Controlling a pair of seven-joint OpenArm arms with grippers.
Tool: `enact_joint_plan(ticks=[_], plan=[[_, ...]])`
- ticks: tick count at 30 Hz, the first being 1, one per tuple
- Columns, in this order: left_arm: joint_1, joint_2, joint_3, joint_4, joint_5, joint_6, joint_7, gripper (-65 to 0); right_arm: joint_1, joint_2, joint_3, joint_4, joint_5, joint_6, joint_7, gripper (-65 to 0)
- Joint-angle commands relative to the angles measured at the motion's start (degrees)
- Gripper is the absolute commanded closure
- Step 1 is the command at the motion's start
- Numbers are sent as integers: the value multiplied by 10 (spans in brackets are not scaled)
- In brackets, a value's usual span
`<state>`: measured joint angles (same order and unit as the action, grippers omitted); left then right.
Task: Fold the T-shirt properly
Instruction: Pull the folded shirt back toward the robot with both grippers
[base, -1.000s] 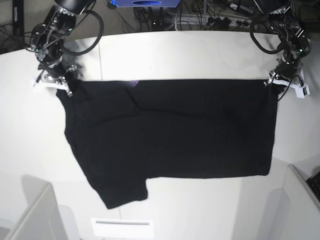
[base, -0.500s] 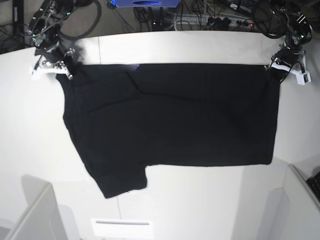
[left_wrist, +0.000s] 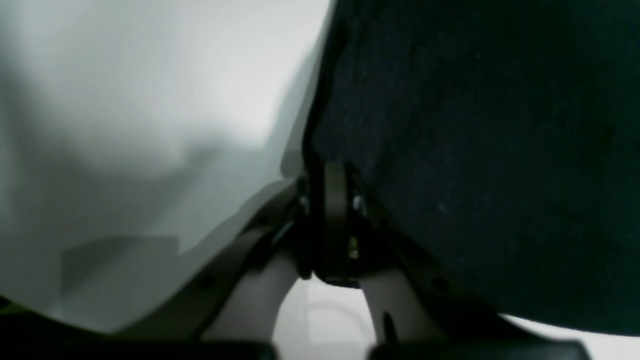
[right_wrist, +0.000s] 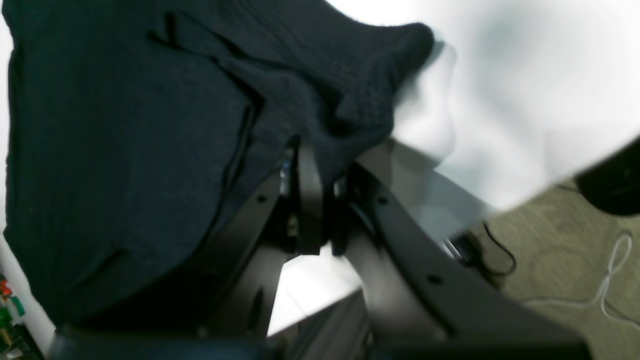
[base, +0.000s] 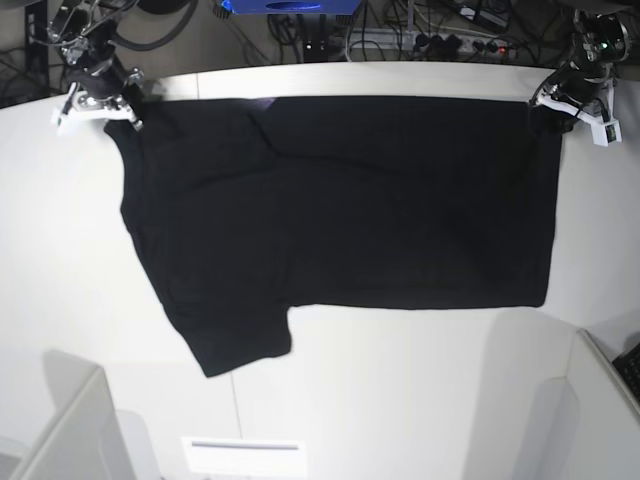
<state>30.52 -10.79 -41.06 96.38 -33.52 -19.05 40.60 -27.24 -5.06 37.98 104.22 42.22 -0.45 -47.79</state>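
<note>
The black T-shirt (base: 340, 200) lies spread on the white table, plain side up, one sleeve (base: 235, 340) hanging toward the front left. My left gripper (base: 545, 103) is shut on the shirt's far right corner; in the left wrist view (left_wrist: 330, 200) black fabric (left_wrist: 475, 125) runs between the closed fingers. My right gripper (base: 128, 100) is shut on the far left corner; the right wrist view (right_wrist: 312, 200) shows bunched black fabric (right_wrist: 125, 125) pinched in the jaws. Both corners sit near the table's far edge.
The white table (base: 400, 400) extends in front of the shirt. A white label strip (base: 245, 445) lies at the front edge. Grey dividers stand at the front left (base: 60, 430) and front right (base: 605, 400). Cables and a blue device (base: 290, 6) lie behind the table.
Both grippers have pulled the shirt's top edge away toward the far side of the table. The whole shirt slid back and is stretched flatter.
</note>
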Motion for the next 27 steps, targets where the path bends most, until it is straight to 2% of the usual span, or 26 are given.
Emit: enact_joint_plan(ticks=[1,27], plan=[[6,-8,-5,8,-5,-1,-8,0,-6,3,2,11,6,3,9,0],[52,-8,-5,5,-5,-1,-8,0,-27,8,2,10,5,4,9,0]])
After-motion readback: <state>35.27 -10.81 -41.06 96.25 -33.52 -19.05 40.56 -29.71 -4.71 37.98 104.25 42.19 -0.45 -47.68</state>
